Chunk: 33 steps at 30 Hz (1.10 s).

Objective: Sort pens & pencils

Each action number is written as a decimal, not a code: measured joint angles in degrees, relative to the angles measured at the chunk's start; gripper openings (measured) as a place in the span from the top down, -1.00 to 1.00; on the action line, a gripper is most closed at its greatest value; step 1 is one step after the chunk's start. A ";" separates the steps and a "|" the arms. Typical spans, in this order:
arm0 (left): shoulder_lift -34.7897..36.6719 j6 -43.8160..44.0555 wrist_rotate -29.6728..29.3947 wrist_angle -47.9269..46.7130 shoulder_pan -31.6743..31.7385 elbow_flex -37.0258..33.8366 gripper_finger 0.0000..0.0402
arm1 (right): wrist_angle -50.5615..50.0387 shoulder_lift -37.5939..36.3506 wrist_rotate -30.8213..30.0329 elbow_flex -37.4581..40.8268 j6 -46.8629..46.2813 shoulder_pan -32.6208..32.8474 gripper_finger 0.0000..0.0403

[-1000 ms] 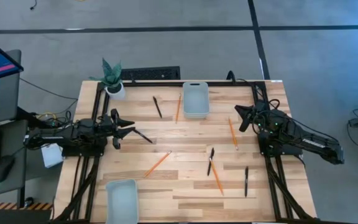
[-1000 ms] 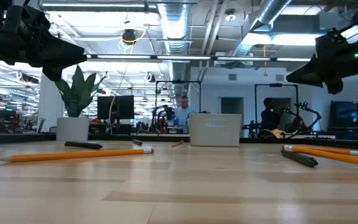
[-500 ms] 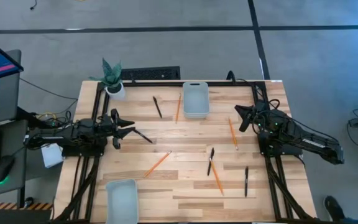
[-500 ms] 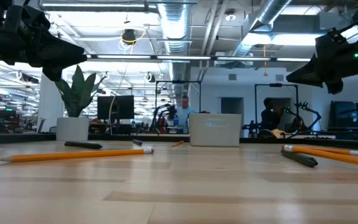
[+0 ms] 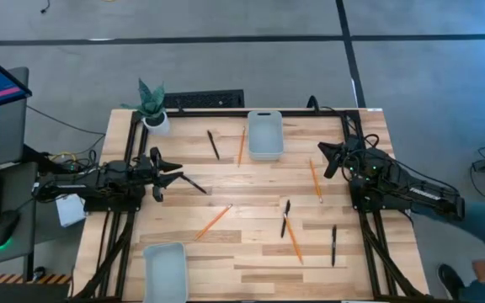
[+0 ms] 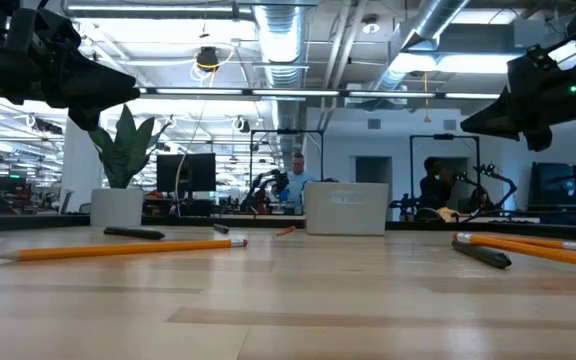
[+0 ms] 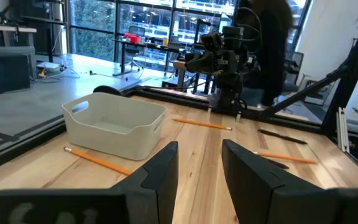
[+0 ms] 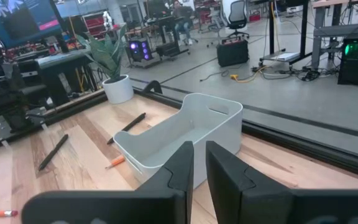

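Sorting not started: both bins look empty, every pen and pencil lies loose on the worktop [image 5: 251,261].

Left gripper [image 5: 178,175] hovers at the left edge, fingers parted a moderate gap, nothing between them. Right gripper [image 5: 324,157] hovers near the right edge, fingers nearly touching, holding nothing.

Pens: one [image 5: 213,144] toward the far edge, left of the far bin [image 5: 264,135]; one [image 5: 194,183] just beyond the left gripper's tips; one [image 5: 285,216] mid-worktop; one [image 5: 333,244] toward the near right corner.

Pencils: one [image 5: 242,146] just beside the far bin's left wall; one [image 5: 316,180] near the right gripper; one [image 5: 215,220] in the middle; one [image 5: 293,239] crossing or touching the mid-worktop pen, cannot tell which.

Second bin [image 5: 165,268] sits at the near edge, left side, cut off by the frame. Potted plant [image 5: 151,107] in the far left corner.

Next move, likely: left gripper drops onto the pen at its tips, fingers either side, closes. Which bin takes which kind is not shown.

Low view hides the bins' insides and shows the arms only as dark shapes.
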<state>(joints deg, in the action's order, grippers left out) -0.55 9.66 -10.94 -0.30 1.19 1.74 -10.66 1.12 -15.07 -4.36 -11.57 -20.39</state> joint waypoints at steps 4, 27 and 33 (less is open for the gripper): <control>0.00 0.93 -2.17 0.28 0.00 -0.02 0.43 | 0.00 0.01 0.00 0.00 0.00 -0.01 0.68; 0.00 1.08 -3.24 0.35 0.00 -0.02 0.43 | 0.00 0.00 0.00 -0.02 -0.03 0.01 0.68; 0.00 1.08 -3.25 0.35 0.00 -0.02 0.43 | 0.02 -0.01 0.00 0.00 -0.05 0.01 0.68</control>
<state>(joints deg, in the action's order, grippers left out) -0.55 10.74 -14.18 0.05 1.19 1.72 -10.64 1.11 -15.07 -4.36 -11.62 -20.38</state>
